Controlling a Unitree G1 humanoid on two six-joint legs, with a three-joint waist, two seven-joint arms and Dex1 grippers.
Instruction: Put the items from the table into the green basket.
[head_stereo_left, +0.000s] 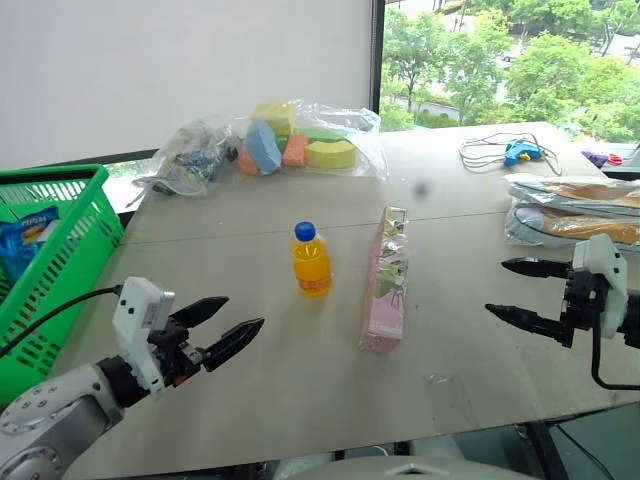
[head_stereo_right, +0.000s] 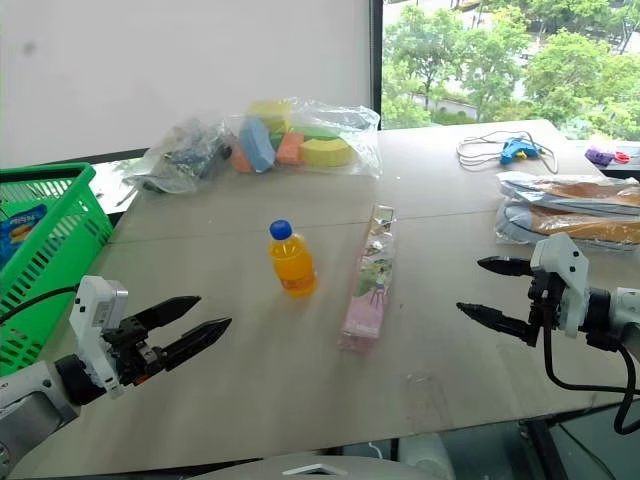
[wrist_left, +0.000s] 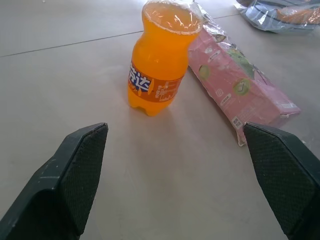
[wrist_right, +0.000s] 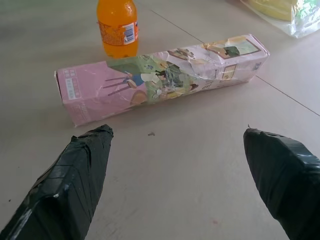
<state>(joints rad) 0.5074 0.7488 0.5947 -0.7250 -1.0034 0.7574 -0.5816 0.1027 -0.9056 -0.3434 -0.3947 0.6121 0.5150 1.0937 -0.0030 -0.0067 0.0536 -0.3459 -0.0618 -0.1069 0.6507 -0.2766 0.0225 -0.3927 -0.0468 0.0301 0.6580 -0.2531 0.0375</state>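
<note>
Bottle (head_stereo_left: 311, 262) of orange drink is standing upright mid-surface (head_stereo_left: 300, 400), just beside the long pink packet (head_stereo_left: 385, 282) lying flat. Left tool (head_stereo_left: 225, 327) and right tool (head_stereo_left: 520, 292) are both hovering spread wide and empty, flanking them. Green basket (head_stereo_left: 70, 250) is sitting at the surface's left edge.

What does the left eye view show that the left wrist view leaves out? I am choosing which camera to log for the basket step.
Left eye view alone: the bright green slotted plastic basket at the table's left edge, the clear bags of coloured foam shapes at the far side, the open right gripper, and the bottle's blue cap.

Left wrist view alone: the blue-and-white logo on the bottle.

Both: the small orange-drink bottle standing upright, the long pink packet lying beside it, the pale beige tabletop, and the open left gripper.
</note>
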